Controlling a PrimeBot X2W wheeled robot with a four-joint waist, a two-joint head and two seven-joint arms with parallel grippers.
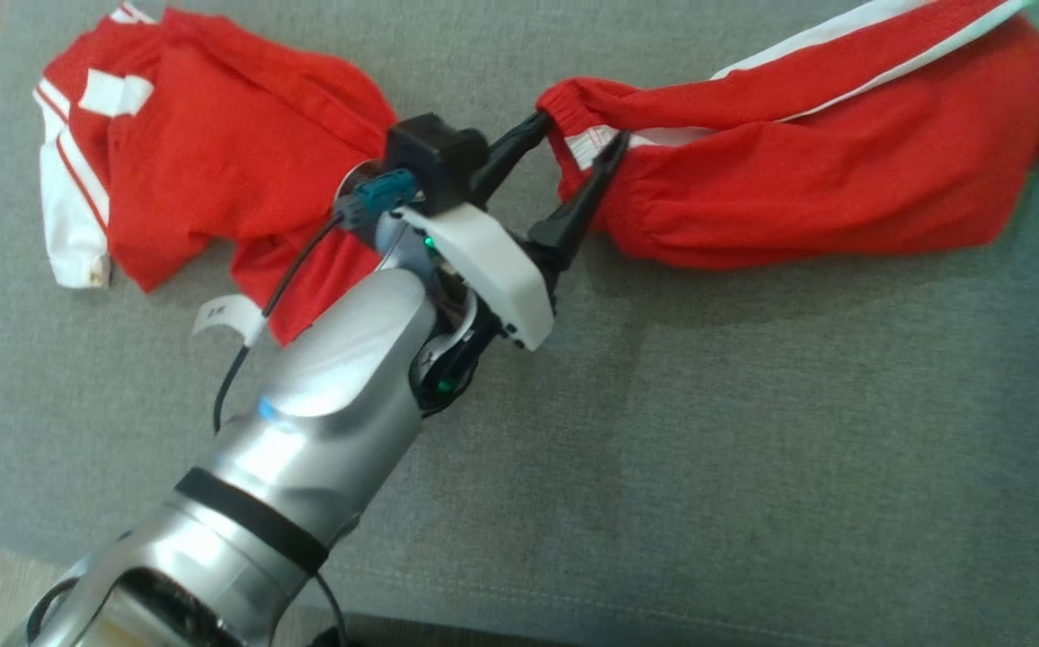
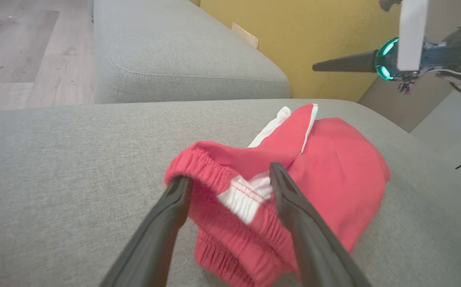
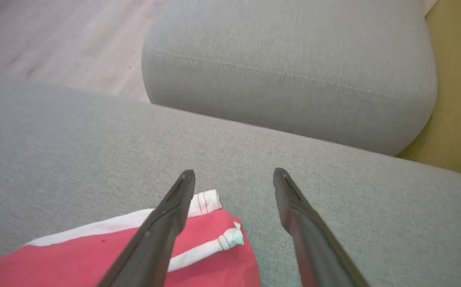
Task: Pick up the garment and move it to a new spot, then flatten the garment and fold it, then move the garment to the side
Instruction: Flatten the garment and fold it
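Note:
The garment [image 1: 241, 153], a red jersey with white red-striped sleeves, lies crumpled at the far left of the grey cushion [image 1: 753, 404]. To its right lies a smaller-trimmed pair of red shorts [image 1: 843, 162] with white stripes. My left gripper [image 1: 582, 128] is open, its fingers straddling the shorts' elastic waistband [image 2: 198, 163] without pinching it. In the left wrist view the left gripper [image 2: 228, 173] shows the same spread. My right gripper [image 3: 233, 172] is open above the cushion, with the shorts' far corner [image 3: 214, 263] under its left finger.
A second grey cushion [image 3: 294, 71] sits beyond a gap, with wooden floor [image 2: 23, 52] and a yellow wall [image 2: 314, 36] behind. One dark finger [image 2: 344, 63] of the right arm hangs past the shorts. The cushion's front edge [image 1: 573, 620] runs close below my left forearm.

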